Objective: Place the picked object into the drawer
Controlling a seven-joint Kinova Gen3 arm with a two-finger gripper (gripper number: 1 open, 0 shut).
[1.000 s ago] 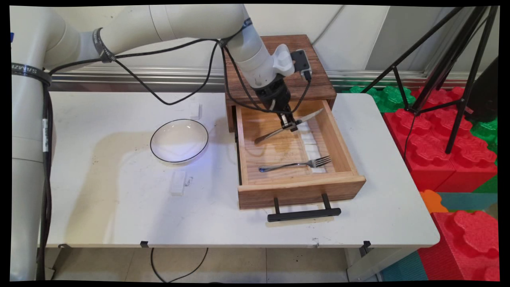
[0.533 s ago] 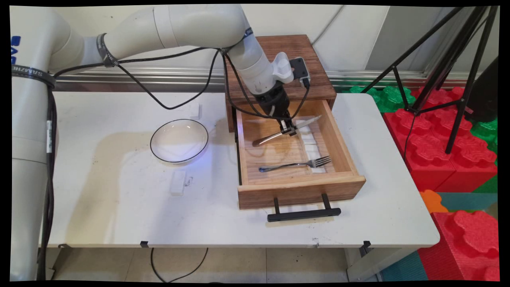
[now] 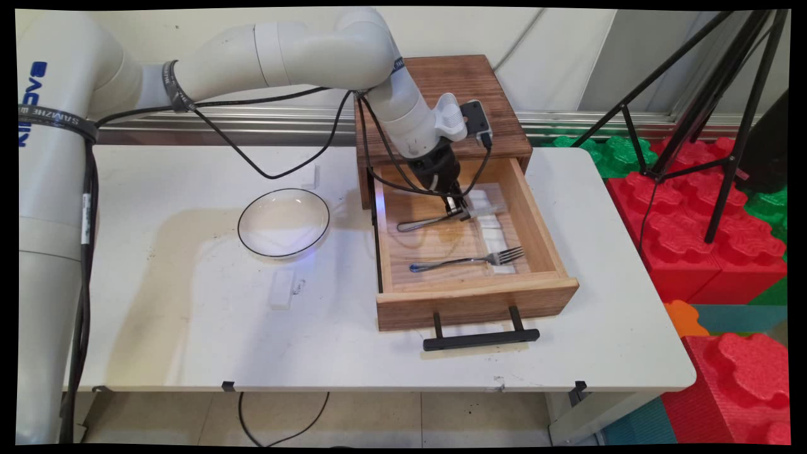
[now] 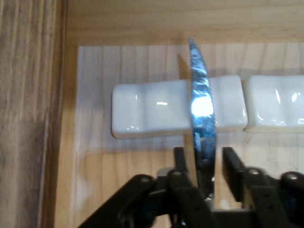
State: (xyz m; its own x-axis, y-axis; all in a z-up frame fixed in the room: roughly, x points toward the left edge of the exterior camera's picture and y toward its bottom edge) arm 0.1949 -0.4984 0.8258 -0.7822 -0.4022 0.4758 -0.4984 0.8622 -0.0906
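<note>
1. Gripper (image 3: 460, 209) is lower now, deeper in the drawer (image 3: 536, 221).
2. Knife (image 3: 435, 220) goes from steeply tilted to near flat, blade over the white rest (image 4: 142, 107).

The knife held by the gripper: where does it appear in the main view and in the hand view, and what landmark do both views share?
Main view: the knife lies slanted inside the open drawer, under the gripper.
Hand view: the knife stands edge-on at the centre, rising from the gripper.
Shared landmark: the white rest beneath the blade.
</note>
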